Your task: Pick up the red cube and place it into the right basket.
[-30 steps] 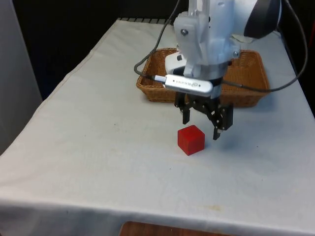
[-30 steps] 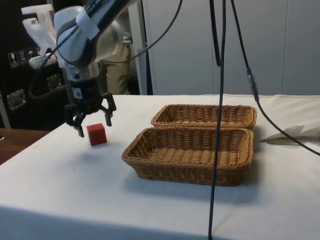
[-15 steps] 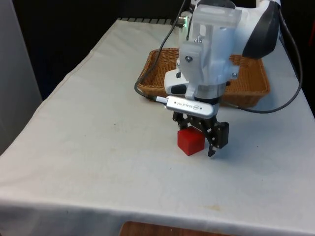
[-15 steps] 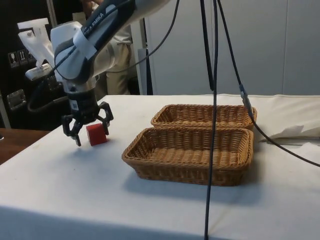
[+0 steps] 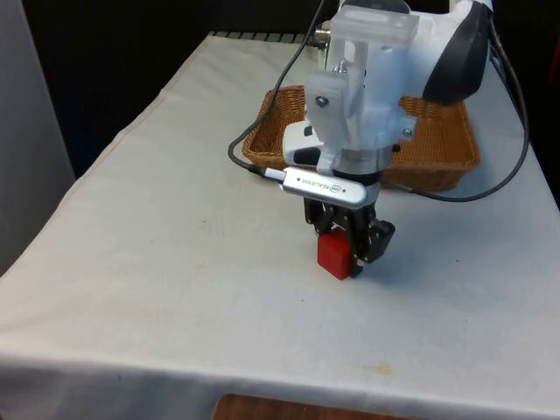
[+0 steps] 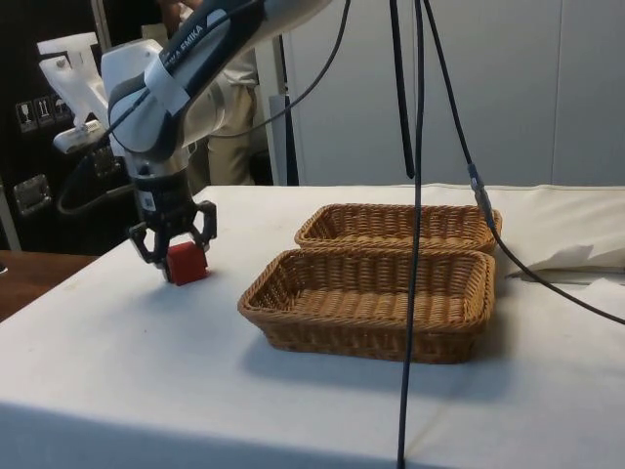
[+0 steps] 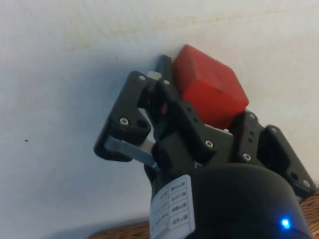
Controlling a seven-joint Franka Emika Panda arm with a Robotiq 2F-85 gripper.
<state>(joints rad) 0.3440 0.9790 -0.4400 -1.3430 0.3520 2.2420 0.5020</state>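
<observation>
red cube point(image 5: 333, 254): we see it sitting on the white cloth point(image 5: 175, 262), lower middle of the front view, well short of the baskets.
gripper point(image 5: 346, 258): fingers pinched in on the cube from both sides; in the wrist view the cube point(image 7: 209, 92) is wedged between them.
baskets: two wicker ones side by side, near basket point(image 6: 371, 303) and far basket point(image 6: 400, 227), right of centre in the side view.
hidden: the arm covers much of the baskets in the front view.
change: half a second ago the fingers were spread wide around the cube, now they're on it.
</observation>
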